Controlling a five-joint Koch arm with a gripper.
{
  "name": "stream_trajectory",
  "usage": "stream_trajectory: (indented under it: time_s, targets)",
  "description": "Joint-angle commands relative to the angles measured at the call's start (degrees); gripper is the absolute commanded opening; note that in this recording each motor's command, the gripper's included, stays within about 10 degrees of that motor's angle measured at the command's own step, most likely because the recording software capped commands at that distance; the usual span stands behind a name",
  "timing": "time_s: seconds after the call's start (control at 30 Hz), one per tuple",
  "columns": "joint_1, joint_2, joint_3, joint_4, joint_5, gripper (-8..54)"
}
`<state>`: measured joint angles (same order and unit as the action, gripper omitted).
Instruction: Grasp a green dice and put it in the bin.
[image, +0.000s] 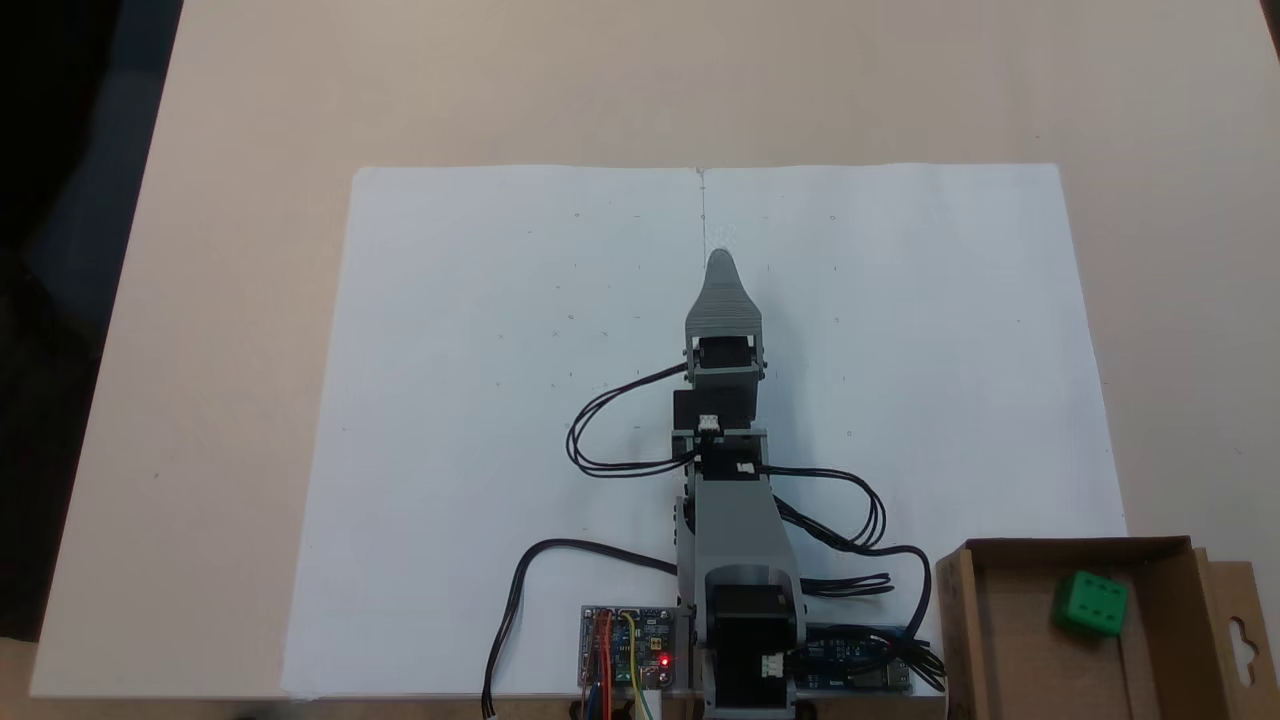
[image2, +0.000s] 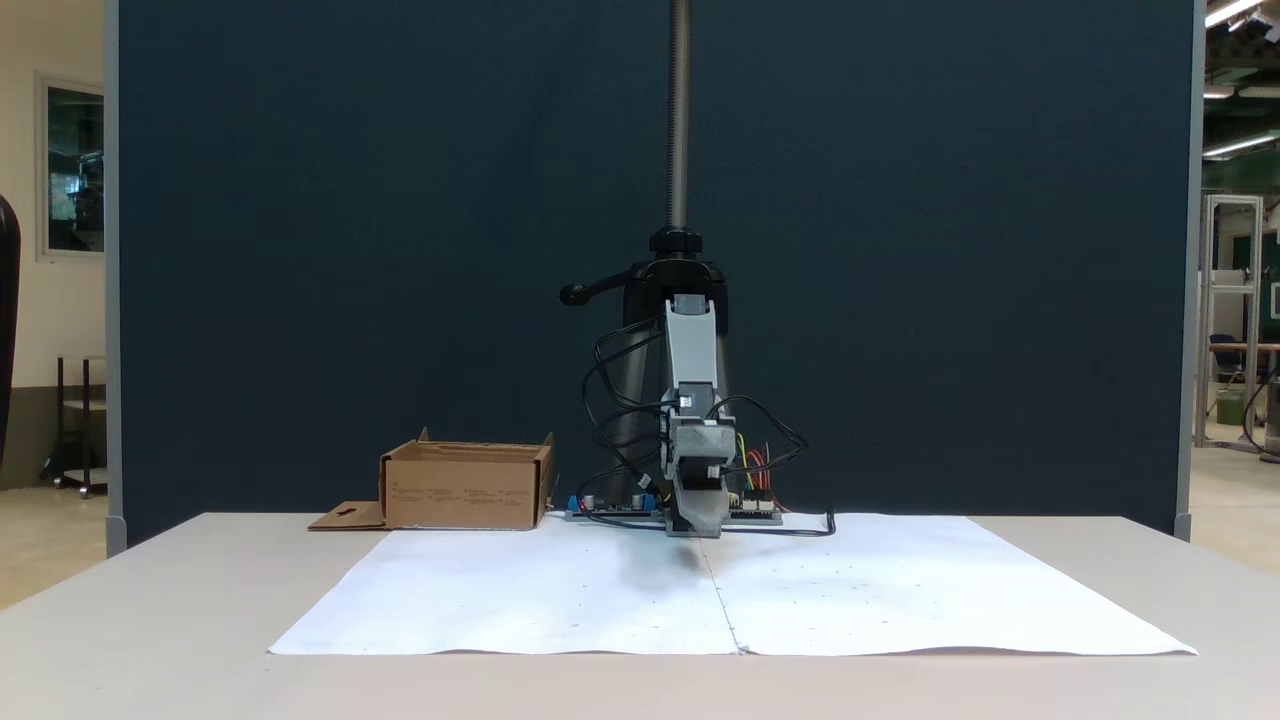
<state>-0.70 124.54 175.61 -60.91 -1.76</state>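
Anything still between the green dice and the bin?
No. The green dice already lies inside the bin, on its floor near the right wall in the fixed view from above. The gripper is far off over the white paper.

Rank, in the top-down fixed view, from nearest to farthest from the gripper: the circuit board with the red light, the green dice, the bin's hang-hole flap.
From the gripper:
1. Circuit board, at the arm's base, bottom edge.
2. Green dice, inside the bin, lower right.
3. Hang-hole flap, far right edge.
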Motion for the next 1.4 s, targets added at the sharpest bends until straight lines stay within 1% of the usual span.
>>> stream_trajectory:
  time_s: [0.0,0.23,1.37]
  targets:
    - [-0.62,2.02,3.78,-9.56,1.67,46.1]
    - [-0.7,3.6,3.78,-20.65,1.67,46.7]
    - [0.0,4.92,3.78,-20.48,1.49,46.6]
